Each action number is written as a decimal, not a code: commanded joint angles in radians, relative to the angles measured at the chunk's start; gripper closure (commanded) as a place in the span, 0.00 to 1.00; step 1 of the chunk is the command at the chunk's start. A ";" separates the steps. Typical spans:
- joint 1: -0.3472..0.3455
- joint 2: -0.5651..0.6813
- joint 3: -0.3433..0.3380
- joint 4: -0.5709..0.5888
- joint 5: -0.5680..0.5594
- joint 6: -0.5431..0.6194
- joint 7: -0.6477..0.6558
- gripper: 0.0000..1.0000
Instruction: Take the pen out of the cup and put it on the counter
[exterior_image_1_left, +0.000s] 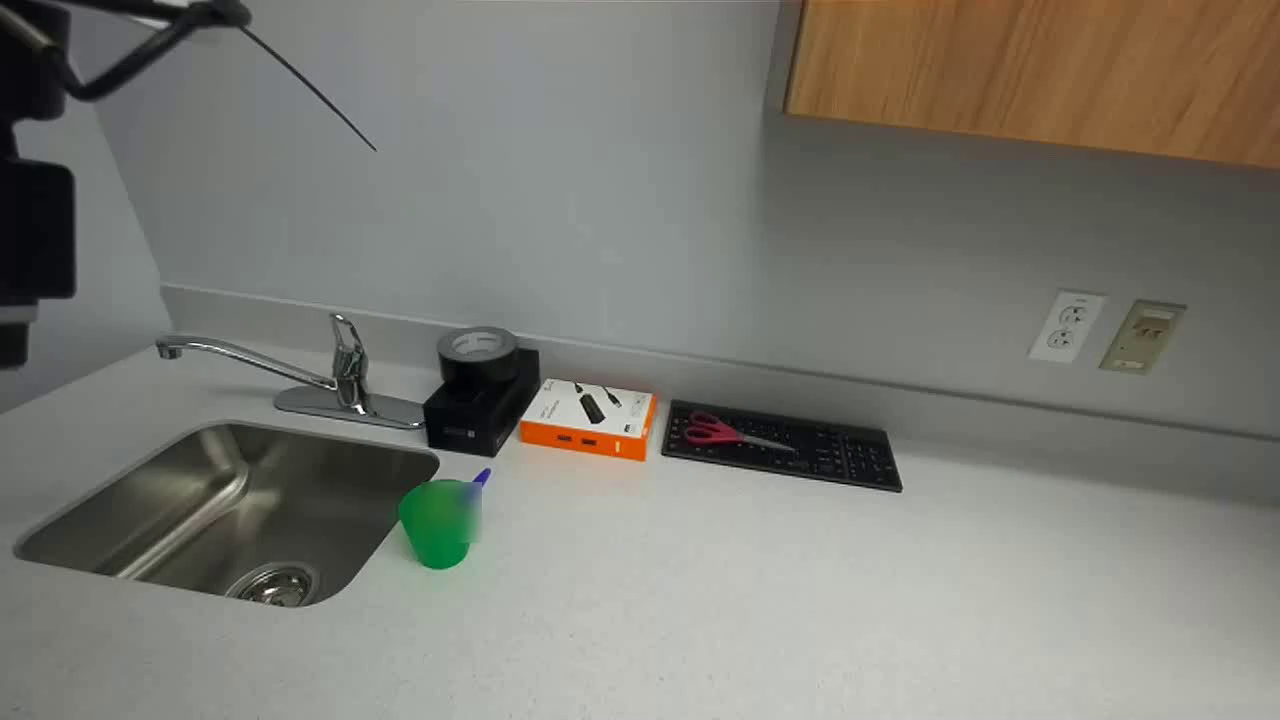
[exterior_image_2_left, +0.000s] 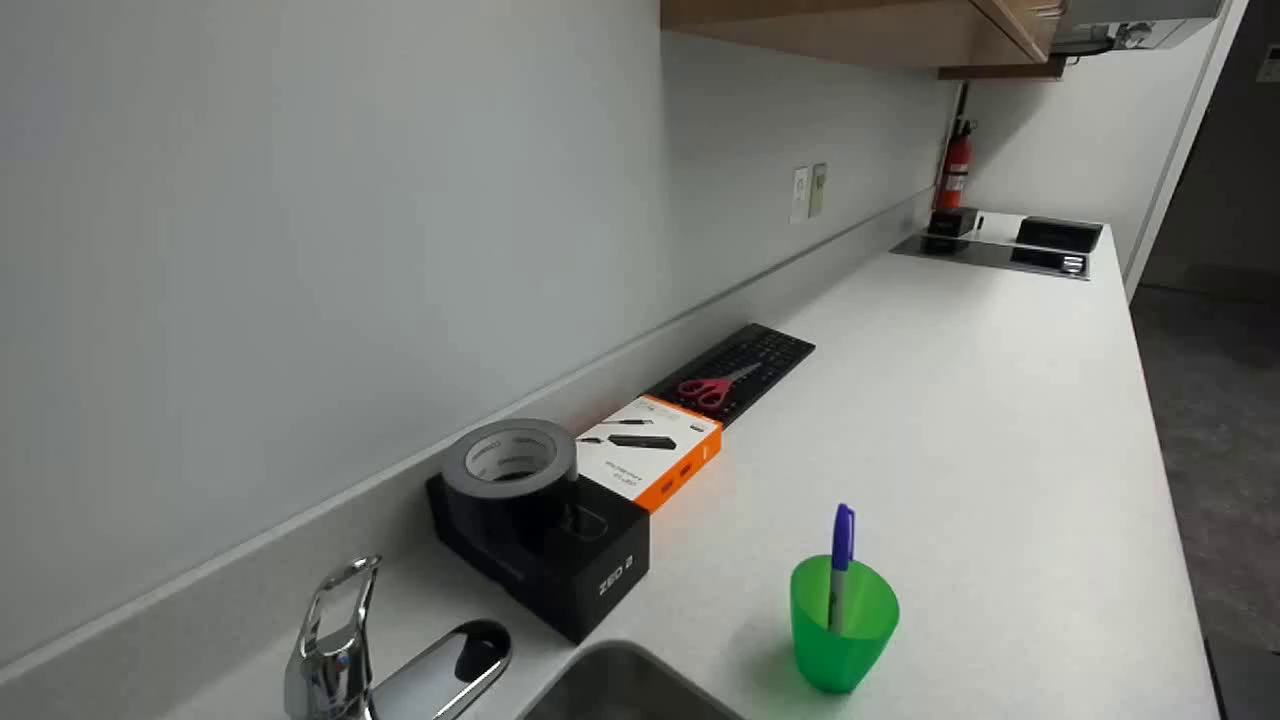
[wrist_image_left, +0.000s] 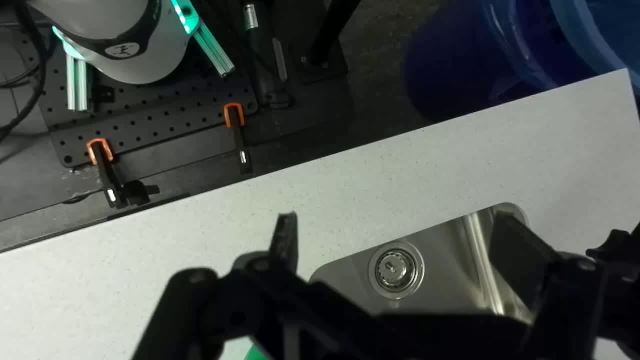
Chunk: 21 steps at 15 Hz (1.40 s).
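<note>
One pen (exterior_image_2_left: 840, 565) leaned in the cup (exterior_image_2_left: 850, 655), cap (exterior_image_2_left: 843, 537) up, on the worktop (exterior_image_2_left: 985, 420) just beside the sink (exterior_image_1_left: 335, 500). The gripper (wrist_image_left: 397, 230) hung well apart, jaws spread and empty; the step in hand seemed the approach, and the next move probably called for lowering over the cup to pinch the cap.

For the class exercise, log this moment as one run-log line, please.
gripper: open, nothing held | pen: inside green cup | green cup: on counter, beside sink | task: pen not yet out
</note>
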 joint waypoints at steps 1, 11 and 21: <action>-0.029 0.001 0.020 0.003 0.009 -0.007 -0.012 0.00; -0.086 0.105 -0.016 -0.044 -0.088 0.210 -0.126 0.00; -0.127 0.292 -0.108 -0.111 -0.128 0.543 -0.156 0.00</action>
